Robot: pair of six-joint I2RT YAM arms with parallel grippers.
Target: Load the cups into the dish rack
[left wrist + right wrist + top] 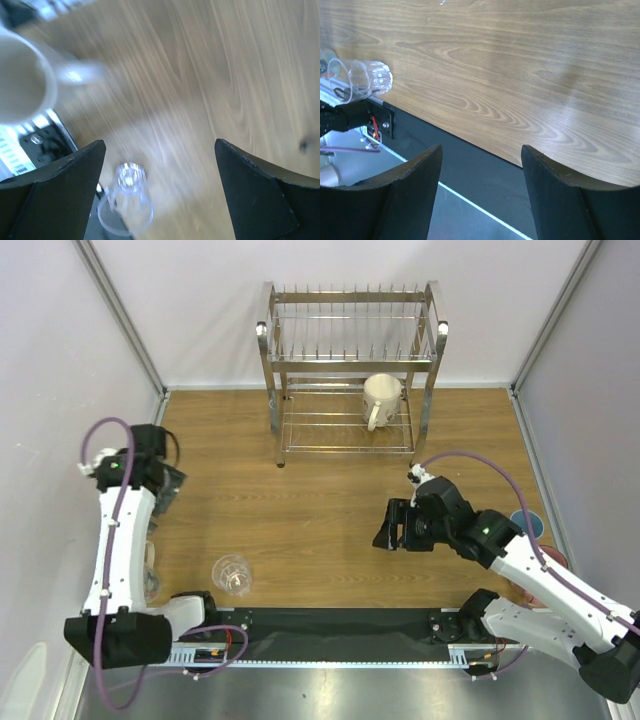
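Our left pincer (160,146) hangs spread and empty above the wooden worktop (330,490). Near the front edge the clear glass tumbler (232,575) stands upright. We judge it light, rigid, slippery and breakable, best pinched gently across its wall. The shiny steel wire dish rack (350,365) holds one cream ceramic mug (380,398) on its lower tier. Our right pincer (481,150) is spread and empty, and a light blue cup (527,523) sits beside that arm.

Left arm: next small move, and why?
Probably ease the left gripper down toward the glass tumbler: its jaws stand open and empty, the tumbler stands upright just ahead in the wrist view, and only one cream mug sits in the dish rack.
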